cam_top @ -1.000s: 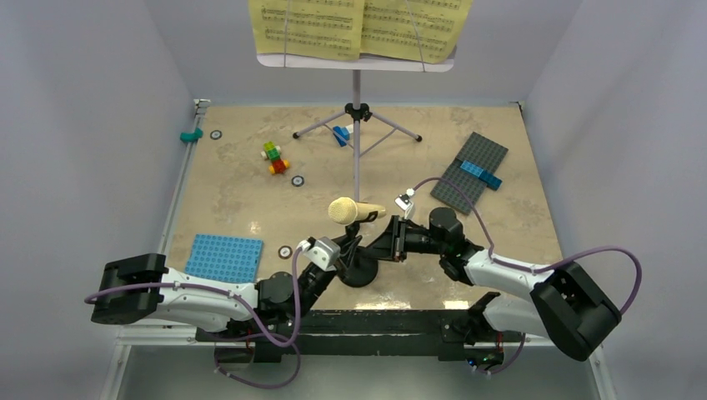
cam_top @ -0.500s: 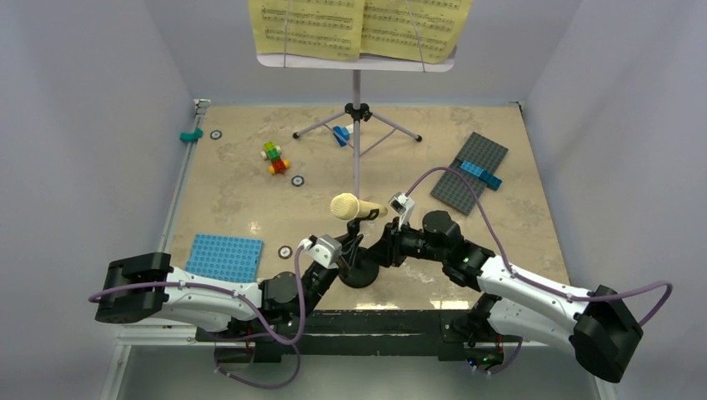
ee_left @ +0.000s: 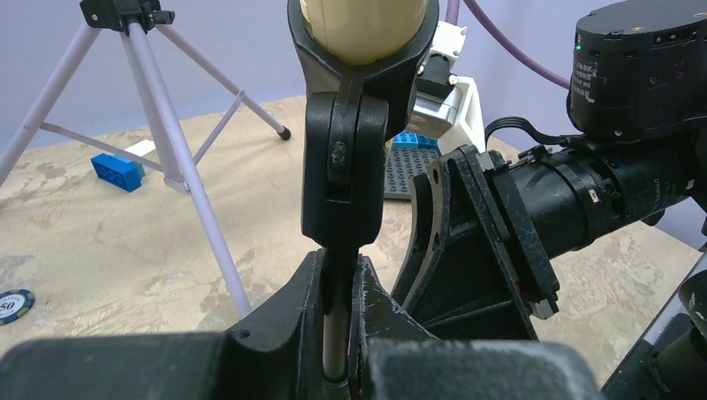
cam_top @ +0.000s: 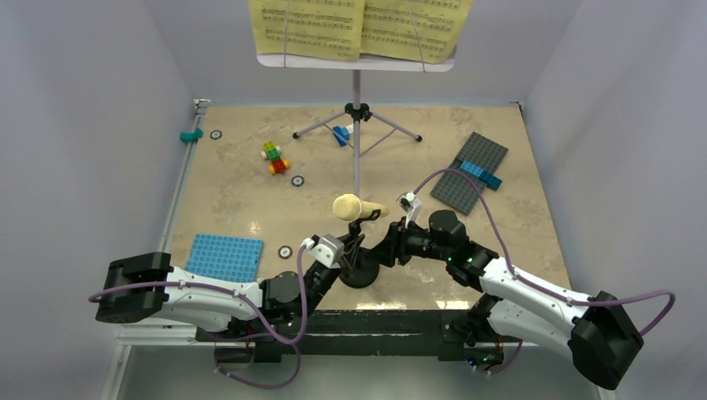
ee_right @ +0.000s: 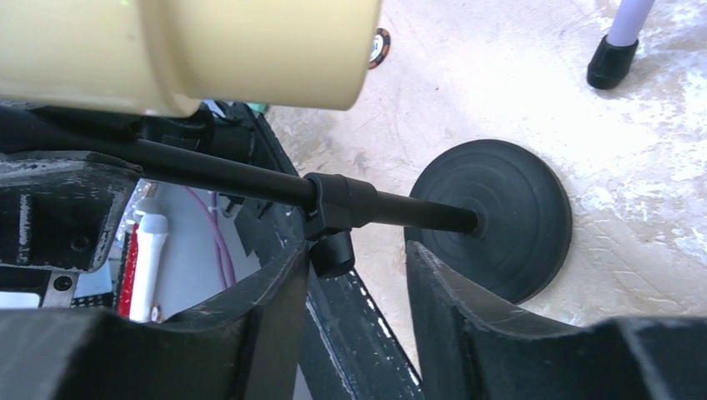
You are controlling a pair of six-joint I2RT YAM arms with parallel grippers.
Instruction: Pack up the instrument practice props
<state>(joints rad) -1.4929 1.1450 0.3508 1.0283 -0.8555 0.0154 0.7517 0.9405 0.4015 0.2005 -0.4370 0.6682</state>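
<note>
At the middle of the table's (cam_top: 250, 192) near edge, the top view shows the mic stand (cam_top: 360, 273) upright on its round base, the mic (cam_top: 348, 207) lying level in its clip above. The left gripper (cam_top: 344, 252) comes in on it from the left and the right gripper (cam_top: 375, 250) from the right. At the far edge the music stand (cam_top: 356, 125) is upright with the pages (cam_top: 308, 25) on its desk, untouched. The job in hand looks to be the mic set, with the music stand left for later. In the left wrist view the left gripper (ee_left: 336, 312) is clenched on the thin rod (ee_left: 336, 333) just under the clip (ee_left: 342, 158), which cradles the mic, so it seems to be steadying the mic stand. In the right wrist view the right gripper (ee_right: 354, 308) is released. Its jaws stand apart on either side of the collar's knob, pinching nothing, with the base (ee_right: 500, 217) flat on the table beyond and the mic close overhead. Next, as I judge it, the right gripper must either close on the collar or move up to the mic and draw it out of the clip while the left one holds firm. The pull should run along the mic's length, or the light base may tip.
</note>
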